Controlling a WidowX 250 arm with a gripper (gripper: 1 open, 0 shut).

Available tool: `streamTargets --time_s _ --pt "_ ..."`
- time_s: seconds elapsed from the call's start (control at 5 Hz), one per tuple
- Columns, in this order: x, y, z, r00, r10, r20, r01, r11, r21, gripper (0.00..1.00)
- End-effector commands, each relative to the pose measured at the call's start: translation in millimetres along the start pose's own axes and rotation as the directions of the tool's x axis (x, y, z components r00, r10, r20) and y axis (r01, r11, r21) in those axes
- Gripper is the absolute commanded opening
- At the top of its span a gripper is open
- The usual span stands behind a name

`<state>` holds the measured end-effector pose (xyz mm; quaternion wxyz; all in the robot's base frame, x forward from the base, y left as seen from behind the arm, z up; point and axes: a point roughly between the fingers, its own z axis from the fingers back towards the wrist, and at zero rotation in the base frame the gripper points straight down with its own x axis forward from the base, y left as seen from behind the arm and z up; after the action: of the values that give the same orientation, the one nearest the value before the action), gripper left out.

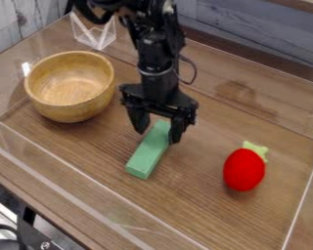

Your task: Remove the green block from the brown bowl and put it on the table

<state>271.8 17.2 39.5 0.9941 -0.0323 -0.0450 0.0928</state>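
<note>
The green block (148, 156) lies flat on the table (81, 186), its long axis running from the gripper toward the front. My gripper (156, 128) points straight down over the block's far end, its black fingers spread open on either side of it and no longer pinching it. The brown bowl (70, 86) stands to the left, upright and with nothing inside.
A red strawberry-like toy with a green top (245, 168) sits to the right of the block. Clear acrylic walls (146, 220) run round the table's edges. A clear plastic holder (97, 37) stands at the back behind the arm.
</note>
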Motion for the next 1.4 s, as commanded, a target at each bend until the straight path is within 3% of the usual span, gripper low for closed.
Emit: streamTargets --time_s 0.0,0.4,1.2 --pt "15.4 -11 33.7 0.997 -0.001 0.082 0.002 1.000 -0.022 1.00" --pt "13.3 -33 52.0 0.997 0.012 0.082 -0.008 0.999 -0.047 1.00" --pt "-2.4 -45 55.6 0.997 0.029 0.066 -0.025 0.998 -0.057 1.00"
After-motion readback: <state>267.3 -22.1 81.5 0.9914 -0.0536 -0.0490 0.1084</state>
